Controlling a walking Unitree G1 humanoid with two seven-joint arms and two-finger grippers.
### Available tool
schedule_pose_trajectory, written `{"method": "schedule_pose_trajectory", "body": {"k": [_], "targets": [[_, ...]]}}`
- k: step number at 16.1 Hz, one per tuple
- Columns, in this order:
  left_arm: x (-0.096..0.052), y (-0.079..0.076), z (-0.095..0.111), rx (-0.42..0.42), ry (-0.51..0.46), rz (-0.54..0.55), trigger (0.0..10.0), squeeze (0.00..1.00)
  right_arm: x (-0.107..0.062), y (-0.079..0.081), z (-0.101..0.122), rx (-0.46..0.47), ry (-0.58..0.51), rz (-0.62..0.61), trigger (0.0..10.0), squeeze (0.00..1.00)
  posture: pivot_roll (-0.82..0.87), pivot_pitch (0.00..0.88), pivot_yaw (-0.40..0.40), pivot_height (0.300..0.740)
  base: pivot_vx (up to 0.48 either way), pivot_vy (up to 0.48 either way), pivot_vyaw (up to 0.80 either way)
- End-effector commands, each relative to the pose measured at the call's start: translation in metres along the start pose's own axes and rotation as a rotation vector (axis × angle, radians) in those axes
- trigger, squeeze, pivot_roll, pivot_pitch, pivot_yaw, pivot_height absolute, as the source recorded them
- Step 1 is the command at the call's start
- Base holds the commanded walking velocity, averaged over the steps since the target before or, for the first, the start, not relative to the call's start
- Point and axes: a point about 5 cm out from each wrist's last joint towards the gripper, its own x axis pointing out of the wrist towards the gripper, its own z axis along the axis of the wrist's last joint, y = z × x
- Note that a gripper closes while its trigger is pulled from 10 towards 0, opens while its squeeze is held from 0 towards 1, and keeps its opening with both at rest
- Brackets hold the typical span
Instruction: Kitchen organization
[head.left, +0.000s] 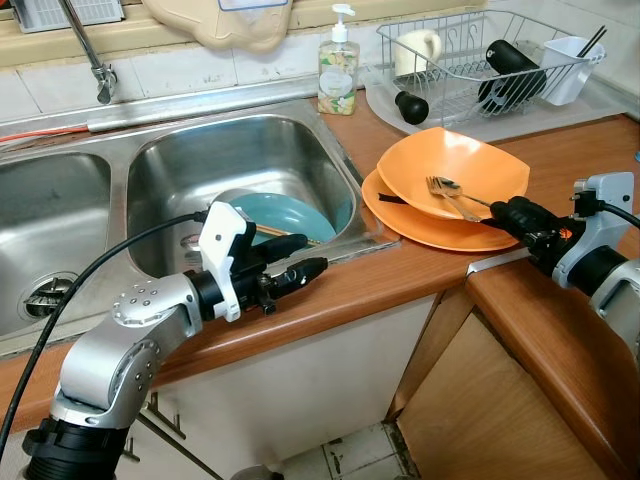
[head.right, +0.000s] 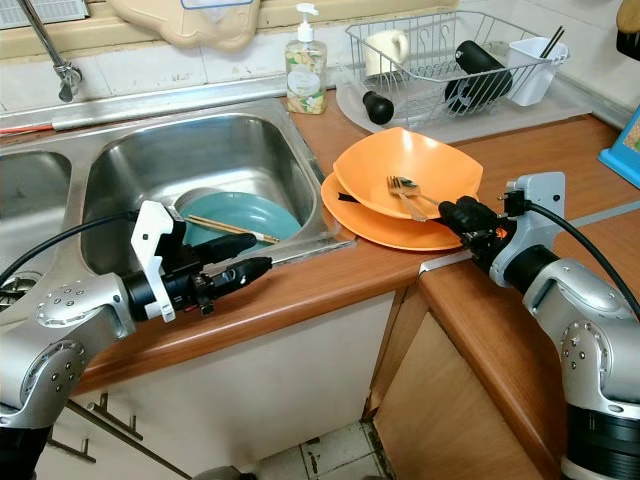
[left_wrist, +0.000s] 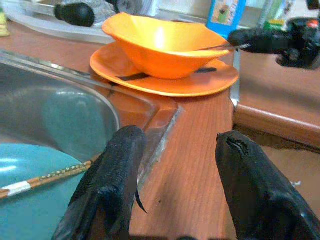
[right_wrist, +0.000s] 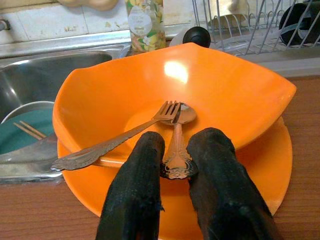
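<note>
An orange bowl (head.left: 470, 165) sits on an orange plate (head.left: 420, 225) on the wooden counter, right of the sink. A fork (right_wrist: 125, 131) and a spoon (right_wrist: 177, 145) lie in the bowl, their handles over the near rim. My right gripper (head.left: 502, 211) is at that rim, shut on the spoon's handle end. A teal plate (head.left: 290, 215) with chopsticks (head.right: 225, 228) across it lies in the right sink basin (head.left: 180, 170). My left gripper (head.left: 315, 253) hovers open over the counter's front edge beside the sink, with nothing between its fingers (left_wrist: 117, 170).
A soap bottle (head.left: 338, 65) stands behind the sink. A wire dish rack (head.left: 480, 60) at the back right holds a mug, a black item and a white utensil cup. The faucet (head.left: 90, 50) is at the back left. A wooden worktop (head.left: 560, 330) juts out on the right.
</note>
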Motion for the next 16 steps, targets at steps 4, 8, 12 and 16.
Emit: {"method": "schedule_pose_trajectory", "body": {"k": [4,8,12,16], "targets": [[0.000,0.001,0.004,0.005,-0.011,0.001,10.0,0.00,-0.001,-0.002,-0.002,0.001,0.016,-0.015,0.0,0.00,-0.12,0.000,0.054,0.740,0.000,0.000,0.00],[0.000,-0.002,0.005,0.007,-0.020,-0.010,10.0,0.00,0.000,-0.003,-0.001,0.030,-0.009,-0.036,0.0,0.00,-0.12,0.000,0.055,0.740,0.000,0.000,0.00],[0.002,0.000,0.009,0.073,-0.017,0.002,10.0,0.00,-0.003,-0.006,0.011,-0.032,-0.070,-0.069,0.0,0.00,-0.12,0.000,0.058,0.740,0.000,0.000,0.00],[0.013,-0.006,0.020,0.269,0.011,-0.067,10.0,0.00,-0.005,-0.007,0.026,-0.096,-0.098,-0.072,0.0,0.00,-0.12,0.000,0.057,0.740,0.000,0.000,0.00]]}}
